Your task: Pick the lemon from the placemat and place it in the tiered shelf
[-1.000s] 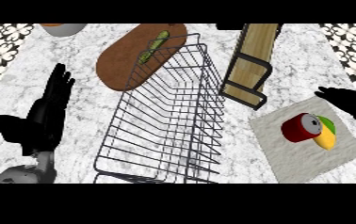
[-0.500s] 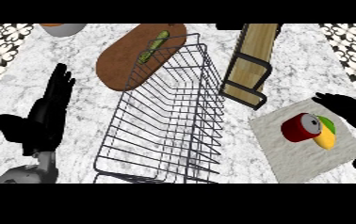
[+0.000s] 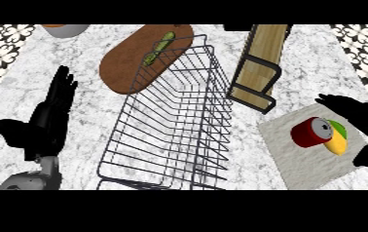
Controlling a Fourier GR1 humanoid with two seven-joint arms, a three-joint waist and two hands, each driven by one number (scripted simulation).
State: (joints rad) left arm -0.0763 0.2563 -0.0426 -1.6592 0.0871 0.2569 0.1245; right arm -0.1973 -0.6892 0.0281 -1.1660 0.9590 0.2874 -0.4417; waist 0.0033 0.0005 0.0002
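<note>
The lemon (image 3: 335,145) is yellow and lies on the grey placemat (image 3: 302,170) at the right, against a red can (image 3: 312,132), with something green (image 3: 339,129) touching its far side. My right hand (image 3: 346,107) comes in from the right edge, open, its fingers past the lemon's far side and its thumb (image 3: 361,156) on the near side, neither touching the fruit. The tiered shelf (image 3: 256,68), wood in a black frame, stands behind the mat. My left hand (image 3: 50,113) rests open at the left, fingers up.
A dark wire basket (image 3: 179,124) fills the middle of the marble counter. Behind it lies a brown cutting board (image 3: 133,60) with a green vegetable (image 3: 159,48) on it. A bowl (image 3: 66,29) shows at the back left.
My right hand has come slightly further in from the right edge, toward the lemon, and its thumb now shows. The left hand and all objects are where they were.
</note>
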